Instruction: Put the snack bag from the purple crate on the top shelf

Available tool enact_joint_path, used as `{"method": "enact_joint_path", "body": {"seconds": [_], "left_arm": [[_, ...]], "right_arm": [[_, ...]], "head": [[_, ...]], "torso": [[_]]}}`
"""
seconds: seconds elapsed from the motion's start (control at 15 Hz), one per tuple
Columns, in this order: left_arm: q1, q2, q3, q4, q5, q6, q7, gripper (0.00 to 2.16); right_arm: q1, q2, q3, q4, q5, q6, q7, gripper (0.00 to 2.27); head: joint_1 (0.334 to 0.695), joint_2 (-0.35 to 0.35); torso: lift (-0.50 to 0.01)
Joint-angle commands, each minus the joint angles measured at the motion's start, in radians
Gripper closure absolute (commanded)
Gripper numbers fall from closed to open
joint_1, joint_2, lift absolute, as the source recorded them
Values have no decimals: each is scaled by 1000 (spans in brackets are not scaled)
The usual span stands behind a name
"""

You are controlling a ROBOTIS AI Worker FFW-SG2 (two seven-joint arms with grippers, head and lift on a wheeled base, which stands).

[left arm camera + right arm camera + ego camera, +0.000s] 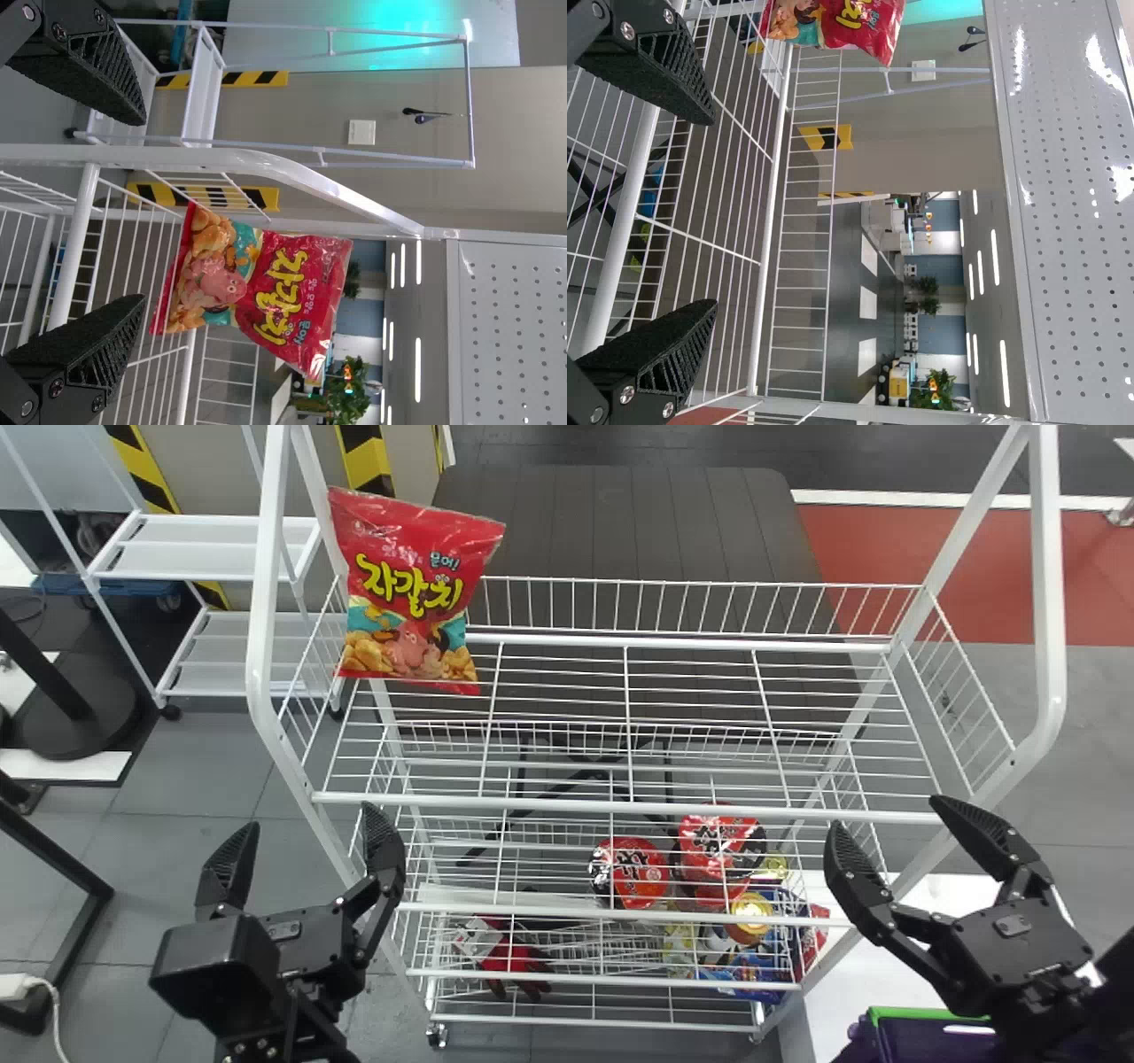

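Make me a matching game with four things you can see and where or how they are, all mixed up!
Things:
1. Shiny red snack bag
2. Dark purple crate with a green rim
3. Black two-fingered left claw
4. Round red tubs

Matches:
A. Open and empty
B. On a lower white wire shelf
C. Upright at the left end of the highest white wire shelf
D. Low on the robot's right

Right pairs: 1-C, 2-D, 3-A, 4-B

1 snack bag (412, 593), 1 purple crate (930, 1043), 1 white wire rack (620, 808), 4 black fingers (230, 868).
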Motion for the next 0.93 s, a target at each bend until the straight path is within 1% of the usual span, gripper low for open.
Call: {"method": "enact_joint_path", "body": {"seconds": [0.0, 0.87], "left_arm": [[0, 0, 0, -3, 0, 0, 2, 110], [-5, -2, -9, 1, 0, -3, 2, 110]], "right_arm": [[0, 0, 0, -6, -2, 0, 0, 83], [2, -6, -5, -3, -6, -9, 5, 83]], "head": [[695, -8], [695, -17]], "torso": [[-2], [-4]]}}
